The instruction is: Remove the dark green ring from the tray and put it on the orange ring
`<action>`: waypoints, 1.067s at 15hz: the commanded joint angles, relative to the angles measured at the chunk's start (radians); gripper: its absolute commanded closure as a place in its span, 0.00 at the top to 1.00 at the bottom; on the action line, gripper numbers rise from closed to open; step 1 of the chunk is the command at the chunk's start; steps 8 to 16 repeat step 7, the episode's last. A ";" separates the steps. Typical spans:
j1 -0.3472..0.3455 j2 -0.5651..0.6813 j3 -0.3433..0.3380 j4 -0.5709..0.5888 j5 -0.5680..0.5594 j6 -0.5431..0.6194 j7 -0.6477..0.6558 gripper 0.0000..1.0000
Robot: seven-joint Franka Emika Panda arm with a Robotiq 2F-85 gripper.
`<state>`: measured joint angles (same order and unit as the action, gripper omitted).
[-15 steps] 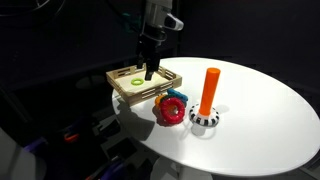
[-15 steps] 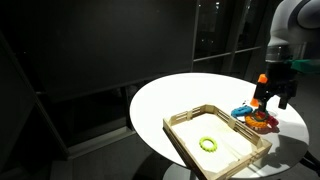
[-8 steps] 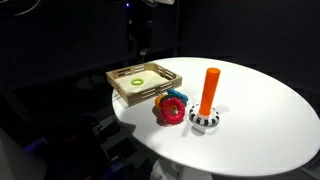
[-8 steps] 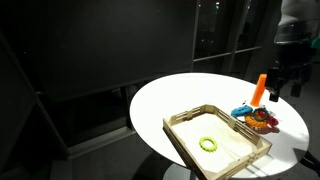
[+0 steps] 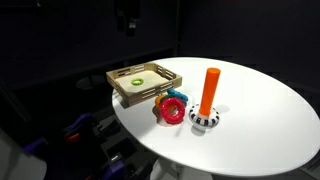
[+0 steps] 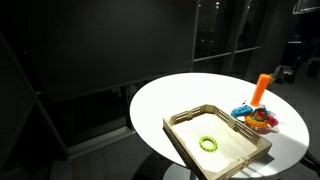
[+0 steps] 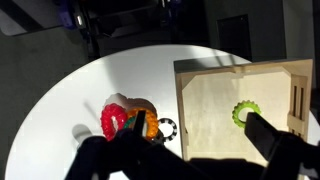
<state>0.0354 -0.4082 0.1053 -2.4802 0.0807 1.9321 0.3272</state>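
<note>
Two dark fingers point(image 7: 280, 152) of the gripper point(image 7: 185, 150) are seen as blurred silhouettes along the bottom of the wrist view. They are spread wide with nothing held between them, and their tips are hard to trace against the shadow.

Past them, on the white table point(image 7: 70, 100), a huddle of rings is found. The red ring point(image 7: 112, 122) touches the orange ring point(image 7: 141, 121), whose outline is partly hidden by it. Just beside the orange ring, on the side toward the tray point(image 7: 215, 110), a small dark hoop with pale flecks is made out. This is the black-and-white base of the orange peg, not a ring point(image 7: 165, 128). It lies outside the tray.

Within the tray only a lime ring point(image 7: 246, 113) is seen, near the middle, and the tray's right side is seen within the frame.

In an exterior view a blue ring point(image 5: 178, 96) is shown on the same huddle. An orange peg point(image 5: 209, 90) stands upright on its black-and-white base point(image 5: 204, 120) just beside it. Farthest off, the gripper hangs high above the table, nearly lost against the dark backdrop and cut by the top edge.
</note>
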 commanded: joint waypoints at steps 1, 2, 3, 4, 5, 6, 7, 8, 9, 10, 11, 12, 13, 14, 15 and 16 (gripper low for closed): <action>-0.006 -0.062 0.016 0.010 -0.015 -0.040 0.025 1.00; -0.007 -0.069 0.016 0.011 -0.013 -0.041 0.021 1.00; -0.007 -0.074 0.015 0.012 -0.009 -0.042 0.016 1.00; -0.005 -0.076 0.011 0.012 -0.001 -0.041 0.005 1.00; -0.004 -0.061 0.011 0.001 0.001 -0.015 -0.001 1.00; -0.004 -0.065 0.011 0.001 0.002 -0.015 -0.002 1.00; -0.004 -0.066 0.011 0.001 0.002 -0.015 -0.002 1.00; -0.004 -0.066 0.011 0.001 0.002 -0.015 -0.002 1.00; -0.004 -0.066 0.011 0.001 0.002 -0.015 -0.002 1.00; -0.004 -0.066 0.011 0.001 0.002 -0.015 -0.002 1.00; -0.004 -0.066 0.011 0.001 0.002 -0.015 -0.002 1.00; -0.004 -0.066 0.011 0.001 0.002 -0.015 -0.002 1.00; -0.004 -0.066 0.011 0.001 0.002 -0.015 -0.002 1.00; -0.004 -0.066 0.011 0.001 0.002 -0.015 -0.002 1.00; -0.004 -0.066 0.011 0.001 0.002 -0.015 -0.002 1.00; -0.004 -0.066 0.011 0.001 0.002 -0.015 -0.002 1.00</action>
